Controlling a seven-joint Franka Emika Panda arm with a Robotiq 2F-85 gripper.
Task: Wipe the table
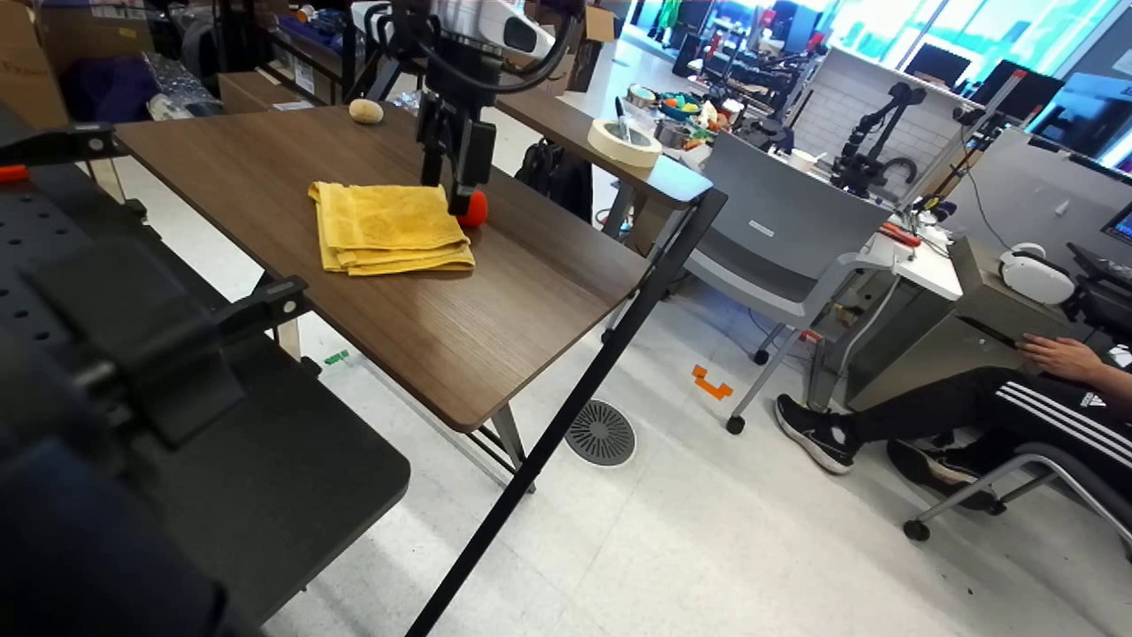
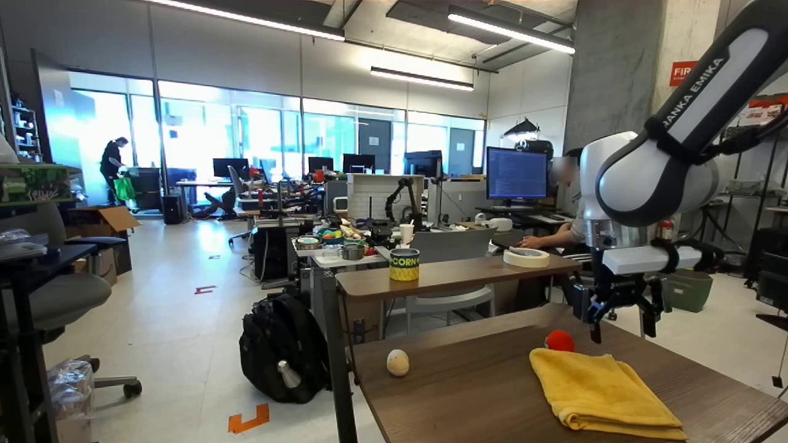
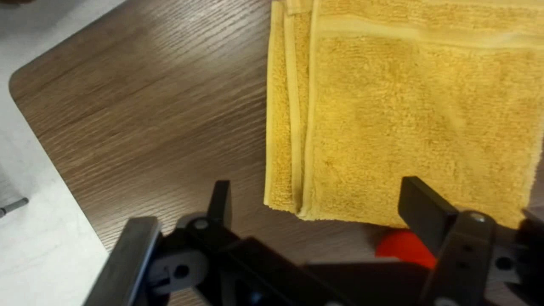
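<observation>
Wrist view: jaws spread apart over table (image 3: 170,119). Both exterior views: arm (image 2: 655,175) holds jaws pointing down.

Wood-grain table (image 3: 165,114), rough cloth (image 3: 416,119)

In an exterior view, ceiling strip lights (image 2: 511,29) are burning white and the glazed wall (image 2: 265,132) is overexposing, its light spreading as glare along the pale floor (image 2: 197,258). A seated person's face (image 2: 564,169) is showing as a blur. In an exterior view, windows (image 1: 1017,35) are clipping to cyan-white at upper right, and black hardware (image 1: 133,341) is sitting dark and out of focus at lower left. In the wrist view, the wood-grain table (image 3: 178,97) is returning a soft sheen, a shadow is lying beside the red ball (image 3: 403,248), and the gripper (image 3: 314,193) is reading dark and soft.
</observation>
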